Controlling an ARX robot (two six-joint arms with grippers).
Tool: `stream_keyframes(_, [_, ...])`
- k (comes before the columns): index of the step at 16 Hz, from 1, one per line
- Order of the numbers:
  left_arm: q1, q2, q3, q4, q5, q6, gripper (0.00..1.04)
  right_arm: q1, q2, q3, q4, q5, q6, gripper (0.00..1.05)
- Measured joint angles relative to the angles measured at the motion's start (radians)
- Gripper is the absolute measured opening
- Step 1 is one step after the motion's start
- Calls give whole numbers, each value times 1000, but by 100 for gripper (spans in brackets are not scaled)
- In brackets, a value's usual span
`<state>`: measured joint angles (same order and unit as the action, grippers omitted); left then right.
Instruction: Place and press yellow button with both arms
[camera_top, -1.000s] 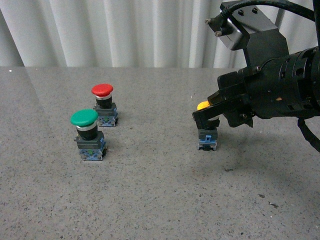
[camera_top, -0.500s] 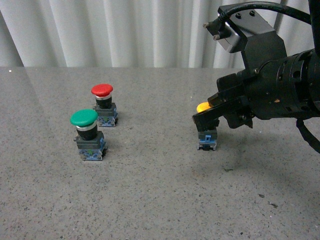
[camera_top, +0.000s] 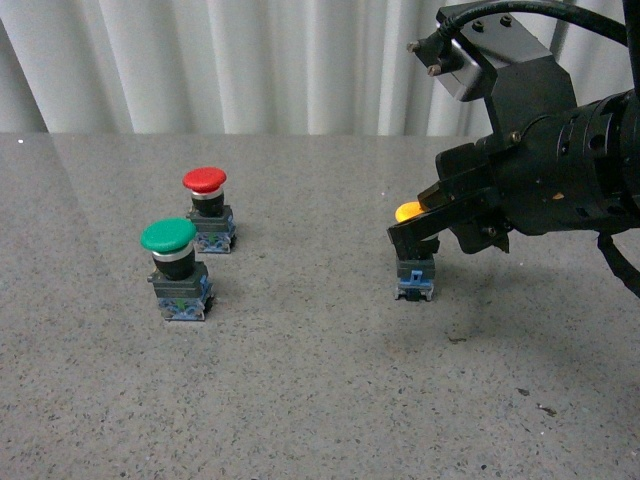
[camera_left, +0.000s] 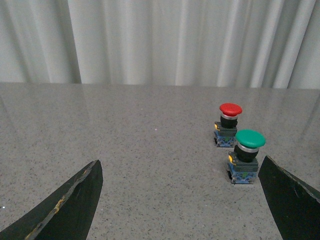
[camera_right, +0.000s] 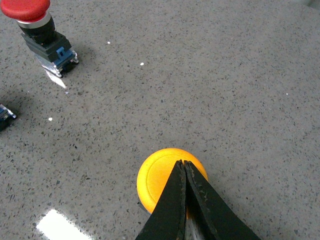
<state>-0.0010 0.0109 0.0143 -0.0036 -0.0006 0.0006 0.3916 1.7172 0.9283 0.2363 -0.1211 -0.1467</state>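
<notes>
Three push buttons on a speckled grey table (camera_top: 300, 400); right gripper (camera_top: 412, 240) closed at the yellow button (camera_top: 406, 212).

Yellow button stands upright on the table, well to the right of the green button (camera_top: 170, 265), and level with it. Right gripper sits just over the yellow button's cap, hiding the dark body, so only the cap and the blue base show in the front view. In the right wrist view its fingers (camera_right: 170, 200) are pressed together with no gap, their tips over the near part of the yellow cap; contact with the cap cannot be confirmed. Red button (camera_top: 207, 205) stands upright just behind the green button. Left gripper (camera_left: 180, 162) has its fingers spread wide, nothing between them, well short of the green button.
</notes>
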Motion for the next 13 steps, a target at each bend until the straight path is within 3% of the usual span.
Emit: stream_keyframes(13, [0, 0, 0, 0, 0, 0, 98, -21, -156, -50, 65, -87, 113, 2])
